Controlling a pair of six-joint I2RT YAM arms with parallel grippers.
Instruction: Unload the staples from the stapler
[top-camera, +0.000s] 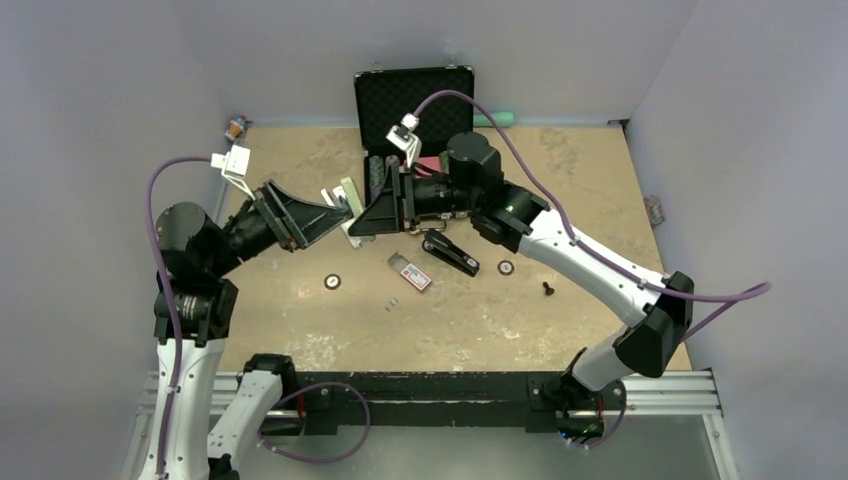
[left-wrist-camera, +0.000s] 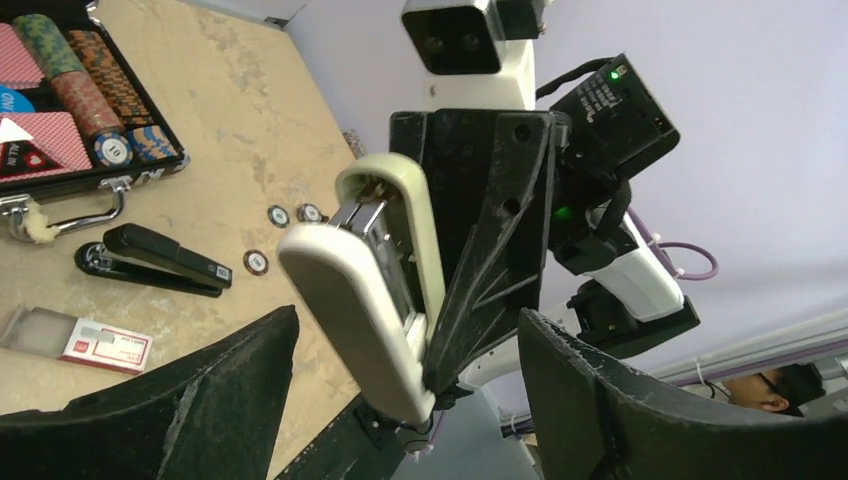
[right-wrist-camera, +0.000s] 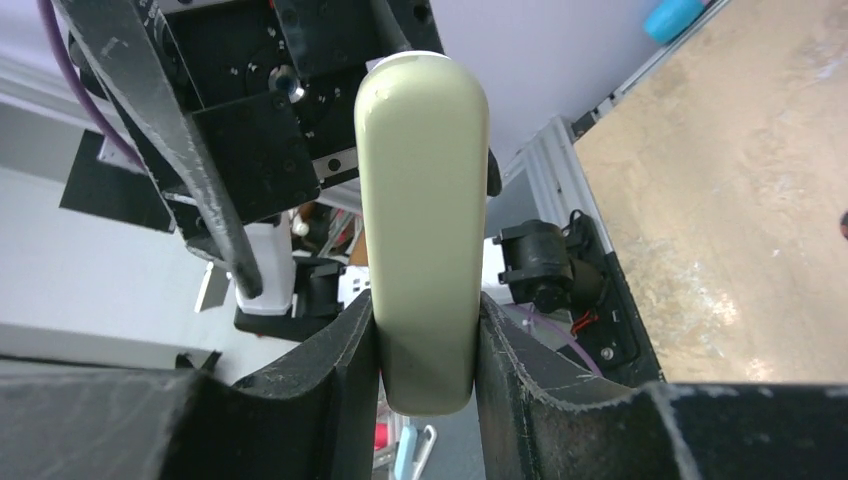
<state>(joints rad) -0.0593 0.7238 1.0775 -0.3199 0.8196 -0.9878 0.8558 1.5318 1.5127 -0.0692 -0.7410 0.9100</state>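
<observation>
Grips pale green stapler (left-wrist-camera: 352, 300), hinged open, mid-frame in right tool (right-wrist-camera: 425, 330); left tool (left-wrist-camera: 408, 315) gaping, empty, just beside. Prob. rigid, light, slick plastic: pinch across long sides. Black stapler (top-camera: 450, 254) idle on desk (top-camera: 300, 320), ctr-right.

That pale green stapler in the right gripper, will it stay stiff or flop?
Probably floppy at the hinge: the pale green stapler is splayed open, metal magazine showing. Its smooth rounded shell might slip in the right gripper.

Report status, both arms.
Left gripper open. Right gripper shut on pale green stapler, hinged open. Black stapler lies on table. No obstruction seen.
</observation>
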